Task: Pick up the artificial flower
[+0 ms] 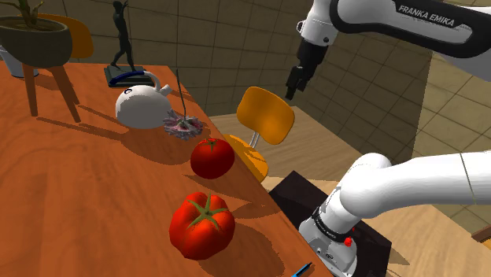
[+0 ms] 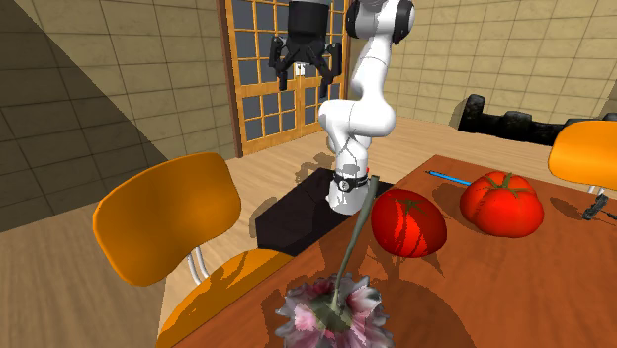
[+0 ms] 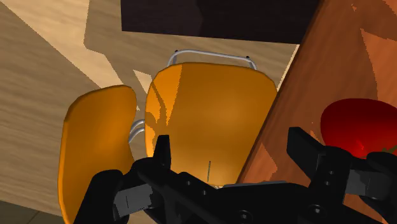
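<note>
At table [image 1: 79, 204] edge nearest stand [image 1: 295, 197], blue pen [image 1: 301, 271]. Farther along the table edge, ribbed red tomato [image 1: 202, 225], then rounder red tomato [image 1: 212, 157]. Next, artificial flower [image 1: 182, 124]: pink-white head lying on table by its edge, thin dark stem, just beside white teapot [image 1: 142, 105]. At table's far end, dark statuette [image 1: 124, 47]. Off table, high over orange chair [image 1: 266, 114] drawn up to table edge, gripper [image 1: 291, 88]: fingers apart, nothing between them, well apart from flower.
</note>
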You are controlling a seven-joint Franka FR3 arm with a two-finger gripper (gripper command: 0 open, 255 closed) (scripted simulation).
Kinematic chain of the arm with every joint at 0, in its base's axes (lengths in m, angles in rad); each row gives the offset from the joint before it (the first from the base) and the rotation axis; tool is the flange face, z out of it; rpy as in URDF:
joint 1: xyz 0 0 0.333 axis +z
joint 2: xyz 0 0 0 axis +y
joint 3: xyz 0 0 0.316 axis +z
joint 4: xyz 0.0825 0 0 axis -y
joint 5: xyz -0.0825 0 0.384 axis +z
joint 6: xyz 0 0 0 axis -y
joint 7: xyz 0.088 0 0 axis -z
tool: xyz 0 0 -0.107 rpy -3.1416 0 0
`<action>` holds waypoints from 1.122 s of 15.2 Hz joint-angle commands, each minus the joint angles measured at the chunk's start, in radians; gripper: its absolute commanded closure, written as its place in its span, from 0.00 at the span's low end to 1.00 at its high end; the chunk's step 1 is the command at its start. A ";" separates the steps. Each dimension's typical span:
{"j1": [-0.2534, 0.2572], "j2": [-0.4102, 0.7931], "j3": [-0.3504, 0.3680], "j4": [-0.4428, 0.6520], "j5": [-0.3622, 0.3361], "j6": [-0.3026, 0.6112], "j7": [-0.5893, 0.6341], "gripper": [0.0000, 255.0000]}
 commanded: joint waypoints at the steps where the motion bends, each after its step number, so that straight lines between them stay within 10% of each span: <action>1: 0.000 0.000 0.000 0.000 0.000 0.000 0.000 0.00; 17: 0.242 0.206 -0.149 -0.263 0.214 0.922 -0.346 0.00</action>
